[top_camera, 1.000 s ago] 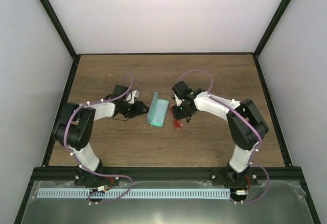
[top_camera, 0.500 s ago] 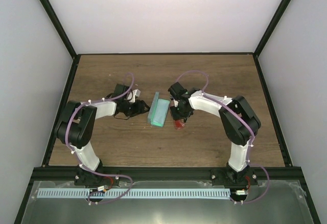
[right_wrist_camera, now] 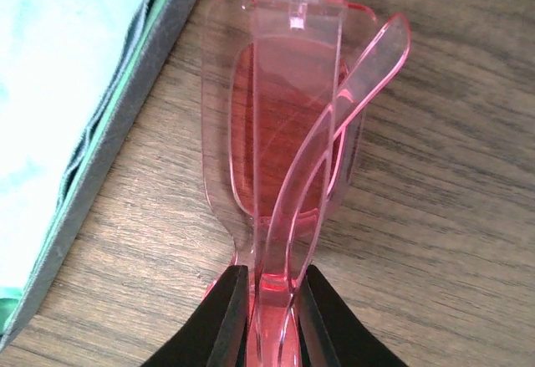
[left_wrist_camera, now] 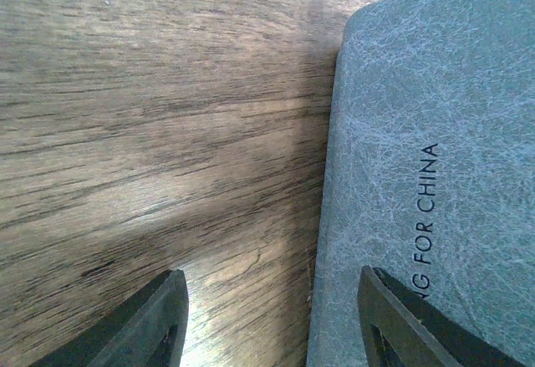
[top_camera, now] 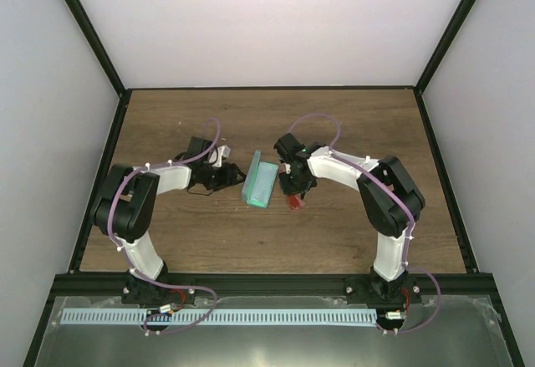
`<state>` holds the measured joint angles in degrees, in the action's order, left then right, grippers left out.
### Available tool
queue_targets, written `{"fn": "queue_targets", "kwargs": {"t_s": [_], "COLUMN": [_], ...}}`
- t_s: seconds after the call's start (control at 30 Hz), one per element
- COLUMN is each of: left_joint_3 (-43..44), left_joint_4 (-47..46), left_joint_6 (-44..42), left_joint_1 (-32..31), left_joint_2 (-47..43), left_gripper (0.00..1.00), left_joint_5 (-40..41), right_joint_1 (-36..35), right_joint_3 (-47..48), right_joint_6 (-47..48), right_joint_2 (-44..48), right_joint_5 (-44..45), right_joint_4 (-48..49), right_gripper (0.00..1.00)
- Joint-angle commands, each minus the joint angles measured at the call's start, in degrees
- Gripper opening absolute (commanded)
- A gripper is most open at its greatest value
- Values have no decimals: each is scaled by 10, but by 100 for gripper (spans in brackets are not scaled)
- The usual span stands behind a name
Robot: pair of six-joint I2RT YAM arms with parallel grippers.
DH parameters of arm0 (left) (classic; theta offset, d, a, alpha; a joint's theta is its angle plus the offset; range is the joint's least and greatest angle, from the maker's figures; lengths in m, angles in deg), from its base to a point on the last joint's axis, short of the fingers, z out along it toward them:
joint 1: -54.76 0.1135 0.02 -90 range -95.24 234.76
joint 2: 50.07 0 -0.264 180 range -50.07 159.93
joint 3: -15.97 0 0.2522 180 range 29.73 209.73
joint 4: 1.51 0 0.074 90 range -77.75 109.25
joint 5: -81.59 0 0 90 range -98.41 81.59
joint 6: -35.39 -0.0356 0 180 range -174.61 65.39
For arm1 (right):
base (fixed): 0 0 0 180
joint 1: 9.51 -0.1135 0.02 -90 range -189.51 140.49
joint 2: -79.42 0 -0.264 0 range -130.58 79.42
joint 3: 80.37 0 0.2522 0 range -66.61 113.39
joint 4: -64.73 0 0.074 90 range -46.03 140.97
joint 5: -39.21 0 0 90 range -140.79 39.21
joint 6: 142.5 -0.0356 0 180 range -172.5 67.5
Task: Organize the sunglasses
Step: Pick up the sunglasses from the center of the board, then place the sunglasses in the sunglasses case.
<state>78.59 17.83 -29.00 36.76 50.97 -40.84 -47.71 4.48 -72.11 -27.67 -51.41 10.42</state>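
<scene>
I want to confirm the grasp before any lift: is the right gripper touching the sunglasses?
Touching. The right wrist view shows the right gripper closed on the sunglasses, both fingers pressed against the red frame with no gap.

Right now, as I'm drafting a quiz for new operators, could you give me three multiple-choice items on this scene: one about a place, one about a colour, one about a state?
1. Where are the thin red translucent sunglasses relative to the open grey-blue rectangular case?
A) inside it
B) outside it, on the right arm's side
C) outside it, on the left arm's side

2. What colour is the case's lining?
A) black
B) yellow
C) green

3. What is the right gripper doing?
A) shut on the sunglasses
B) open above the case
C) out of sight

Answers:
1 B: the top view shows them just right of the case.
2 C: the open case shows green inside.
3 A: in the right wrist view its fingers pinch the folded frame.
</scene>
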Motion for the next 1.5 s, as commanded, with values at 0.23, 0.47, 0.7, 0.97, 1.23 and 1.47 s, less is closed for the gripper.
{"fn": "queue_targets", "kwargs": {"t_s": [0.23, 0.47, 0.7, 0.97, 1.23, 1.47], "left_joint_3": [-56, -42, -42, -26, -23, -30], "left_joint_4": [-9, -4, -2, 19, 19, 21], "left_joint_6": [63, 83, 86, 72, 68, 68], "left_joint_1": [-55, -116, -139, -139, -139, -139], "left_joint_2": [12, 22, 29, 31, 35, 34], "left_gripper": [59, 59, 58, 58, 58, 58], "left_joint_5": [62, 93, 101, 109, 106, 107], "right_joint_1": [-5, -5, -5, -5, -5, -5], "right_joint_3": [83, 119, 117, 90, 82, 86], "right_joint_6": [-22, -33, -40, -39, -42, -35], "right_joint_2": [20, 1, -5, -7, -36, -63], "right_joint_5": [16, 14, 11, 3, -14, -12], "right_joint_4": [-38, -51, -49, -31, -11, -3], "right_gripper": [13, 13, 13, 13, 13, 13]}}
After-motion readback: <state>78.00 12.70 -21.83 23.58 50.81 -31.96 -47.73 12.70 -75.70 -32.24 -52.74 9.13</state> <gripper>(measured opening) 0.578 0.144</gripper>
